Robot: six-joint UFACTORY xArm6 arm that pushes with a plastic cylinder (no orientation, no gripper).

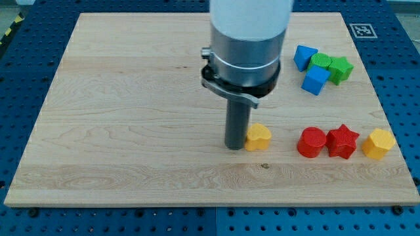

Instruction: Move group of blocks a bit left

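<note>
My tip [236, 147] touches the left side of a yellow block [258, 137], shape unclear, mid-board. No claw, just the rod. Red cylinder [311, 142], red star [342, 141], yellow hexagon [378, 143] near right edge; blue/green cluster [321, 67] overlapping, top-right corner.

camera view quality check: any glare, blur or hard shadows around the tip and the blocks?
Camera view: even, diffuse light, no glare on the wooden board; shadows under the blocks are soft and short. My tip is sharp, touching the left side of the yellow block; the red cylinder and red star have crisp edges. The arm's pale upper housing is cropped by the view's top.
</note>
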